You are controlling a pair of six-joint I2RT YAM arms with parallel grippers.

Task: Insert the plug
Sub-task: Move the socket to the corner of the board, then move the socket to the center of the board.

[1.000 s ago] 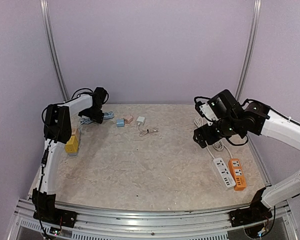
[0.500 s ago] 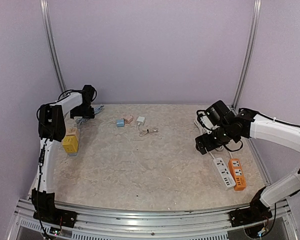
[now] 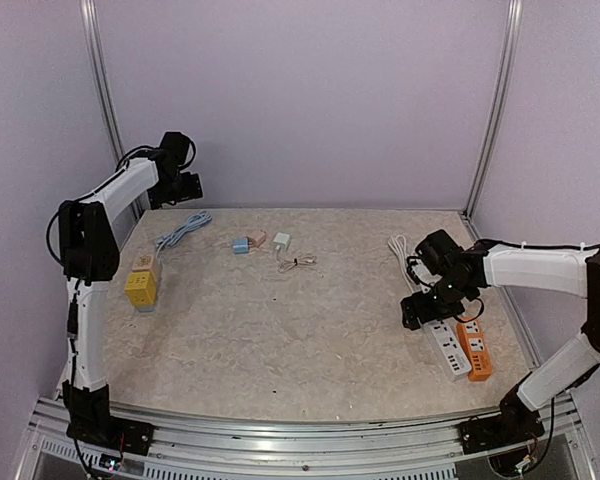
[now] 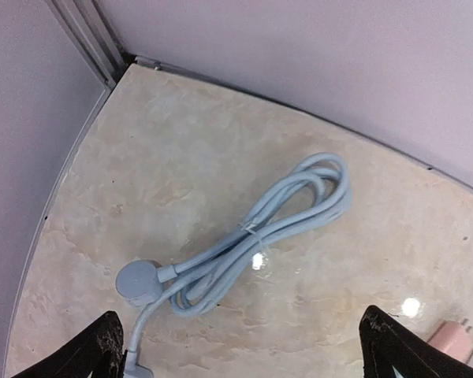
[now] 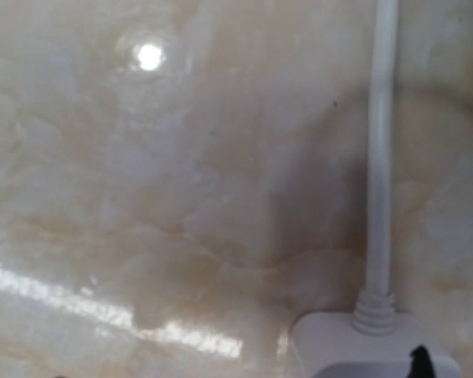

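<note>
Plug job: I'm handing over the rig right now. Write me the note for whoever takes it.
Left gripper: open, empty, raised above the coiled grey cable at the far left corner. Its round plug lies on the table.
Right gripper: open, empty, low at the cord end of the white power strip, with the orange power strip beside it.
Done: nothing picked up, and no plug seen in either strip.
Left: grasp the plug, bring it to a strip, insert it.
</note>
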